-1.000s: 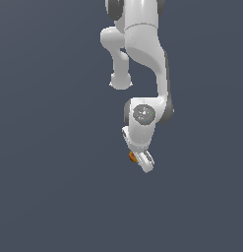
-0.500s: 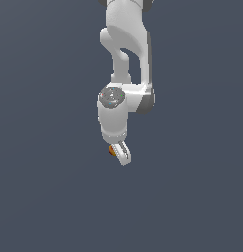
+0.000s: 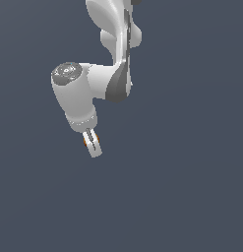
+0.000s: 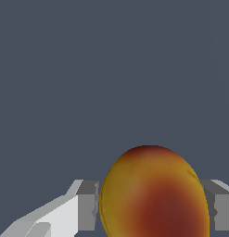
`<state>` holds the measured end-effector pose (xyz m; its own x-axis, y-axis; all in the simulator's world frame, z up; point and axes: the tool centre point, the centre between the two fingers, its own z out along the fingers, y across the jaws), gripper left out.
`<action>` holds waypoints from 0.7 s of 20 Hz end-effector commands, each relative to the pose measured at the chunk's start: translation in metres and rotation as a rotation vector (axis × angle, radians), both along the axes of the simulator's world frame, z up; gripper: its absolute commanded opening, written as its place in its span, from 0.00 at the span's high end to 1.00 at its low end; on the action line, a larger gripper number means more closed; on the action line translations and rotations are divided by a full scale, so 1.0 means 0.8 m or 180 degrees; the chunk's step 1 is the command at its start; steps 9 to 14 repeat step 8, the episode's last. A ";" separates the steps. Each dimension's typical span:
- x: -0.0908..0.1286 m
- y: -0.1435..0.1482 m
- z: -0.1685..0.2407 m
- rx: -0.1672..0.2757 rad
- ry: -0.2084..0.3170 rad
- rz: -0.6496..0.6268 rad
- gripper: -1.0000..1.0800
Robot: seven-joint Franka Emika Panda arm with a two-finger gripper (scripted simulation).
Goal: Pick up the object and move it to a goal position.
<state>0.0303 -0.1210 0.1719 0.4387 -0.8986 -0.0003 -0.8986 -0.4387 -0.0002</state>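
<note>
The white arm (image 3: pixel 113 59) descends from the top of the exterior view and bends toward the exterior view's left, ending in a rounded grey-capped wrist joint (image 3: pixel 69 74). Below the joint, the gripper (image 3: pixel 92 143) points downward and slightly toward the exterior view's right.

The fingers (image 4: pixel 83 206) are clamped on the ball (image 4: pixel 153 194). In the wrist view, one grey finger pad touches each side of the ball, and the ball fills the gap between them. The ball is orange-yellow with a dark reddish patch near its middle and appears egg-shaped from this close angle.

In the exterior view, only small orange slivers of the ball (image 3: pixel 85 141) show beside the fingers, on both sides. The rest is hidden by the gripper.

The background (image 3: pixel 192 187) is a uniform dark blue-grey in both views. No supporting surface can be distinguished, so the height of the ball cannot be told.
</note>
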 end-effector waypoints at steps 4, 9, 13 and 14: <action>0.001 -0.032 0.022 -0.0001 0.0000 0.0008 1.00; 0.003 -0.036 0.025 -0.0001 0.0000 0.0008 1.00; 0.003 -0.036 0.025 -0.0001 0.0000 0.0008 1.00; 0.003 -0.036 0.025 -0.0001 0.0000 0.0008 1.00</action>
